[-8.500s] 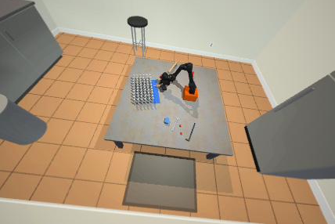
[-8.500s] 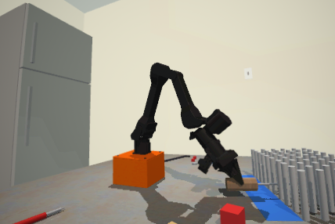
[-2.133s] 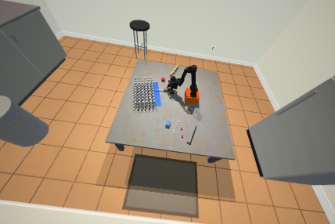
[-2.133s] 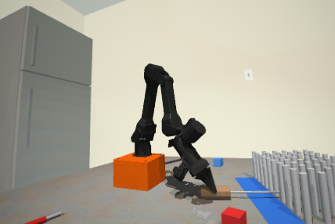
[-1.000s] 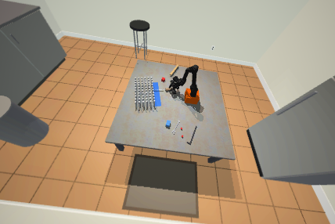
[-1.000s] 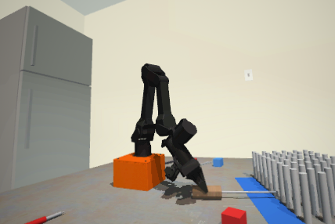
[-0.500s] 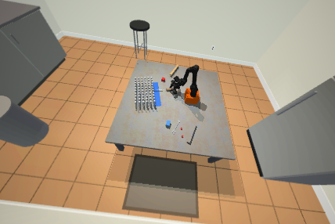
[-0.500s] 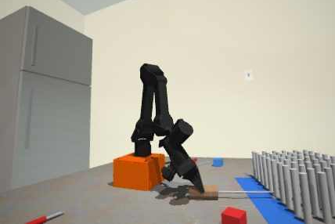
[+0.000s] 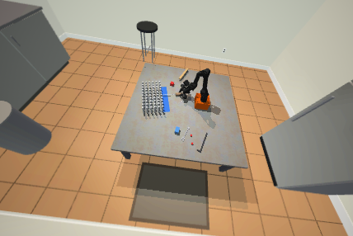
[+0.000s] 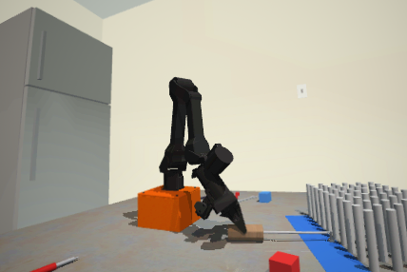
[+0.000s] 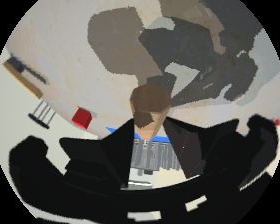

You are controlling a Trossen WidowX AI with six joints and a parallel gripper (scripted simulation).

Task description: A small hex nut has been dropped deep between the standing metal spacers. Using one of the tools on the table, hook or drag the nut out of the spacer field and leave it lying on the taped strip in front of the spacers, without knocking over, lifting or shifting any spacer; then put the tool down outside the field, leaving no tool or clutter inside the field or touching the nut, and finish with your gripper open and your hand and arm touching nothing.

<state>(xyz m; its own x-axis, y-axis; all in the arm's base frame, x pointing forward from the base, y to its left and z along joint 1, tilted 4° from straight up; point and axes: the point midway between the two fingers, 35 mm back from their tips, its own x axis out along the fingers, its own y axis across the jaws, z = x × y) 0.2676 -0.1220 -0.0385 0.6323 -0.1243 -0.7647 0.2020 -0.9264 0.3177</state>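
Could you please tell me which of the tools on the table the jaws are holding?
The wooden-handled thin metal rod pointing toward the spacers; the other tools lie untouched elsewhere.

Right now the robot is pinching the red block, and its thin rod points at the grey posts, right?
Not quite. The gripper is shut on the wooden handle of the hook tool, not the red block, which sits untouched nearby. The exterior view shows it. The thin rod does point at the grey posts.

Spacer field [image 10: 361,218]: upright metal spacers packed close, only narrow lanes between them.
Taped strip [image 10: 316,242]: flat, just in front of the spacers, crossed by the thin rod [image 10: 295,233].
Red cube [image 10: 283,262]: on the surface [image 9: 223,94] near the strip.
Surface around the wooden handle [image 10: 247,233]: open room.
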